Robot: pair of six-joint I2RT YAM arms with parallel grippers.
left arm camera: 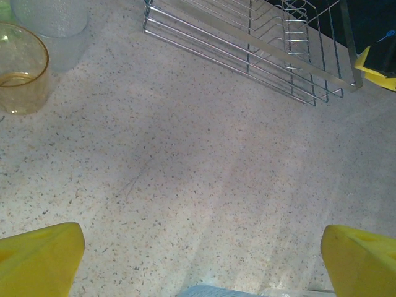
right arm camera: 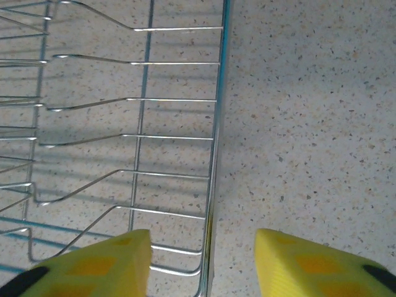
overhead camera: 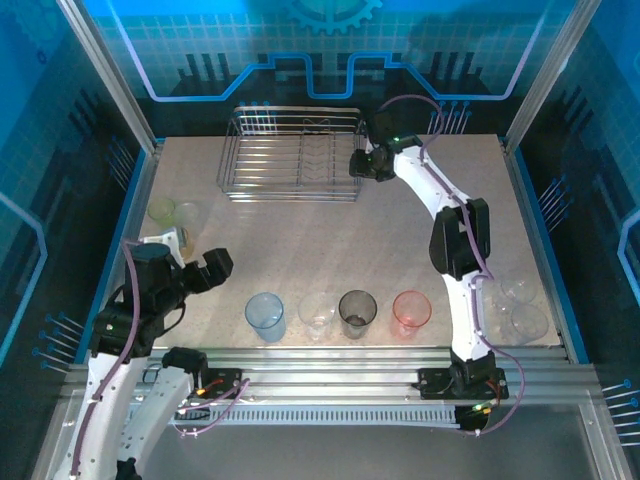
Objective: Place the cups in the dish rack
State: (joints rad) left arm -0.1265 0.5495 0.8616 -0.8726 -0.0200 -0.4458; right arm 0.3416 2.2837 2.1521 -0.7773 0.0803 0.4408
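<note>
Yellow fingertips (right arm camera: 99,263) of the right jaws are lowest in the right wrist view. They are spread apart and empty, and the right side wire of the rack (right arm camera: 216,124) runs up between them. The left jaws are spread wide too and pinch nothing, with their fingertips (left arm camera: 40,260) in the lower corners of the left wrist view.

No cup is in the rack (overhead camera: 293,158) and none is held, so I judge that loading has not begun and gripping the rack is the step in hand. Four cups stand in a row on the bench (overhead camera: 330,250), well to the near side of the rack: blue cup (overhead camera: 265,314), clear cup (overhead camera: 317,312), grey cup (overhead camera: 357,311) and pink cup (overhead camera: 411,311). The yellow-green cups (overhead camera: 163,210) stand near-left of the rack.

The next move likely calls for the right jaws to close on the side wire. The left arm looks best placed for the blue cup.

The top view alone gives the whole row and the bare rack. The left wrist view adds a blue rim (left arm camera: 210,291) low between the fingers. It also shows a yellowish cup (left arm camera: 21,68) just beside a paler one; I cannot tell whether they touch. The right wrist view makes plain that the jaws straddle the wire.
</note>
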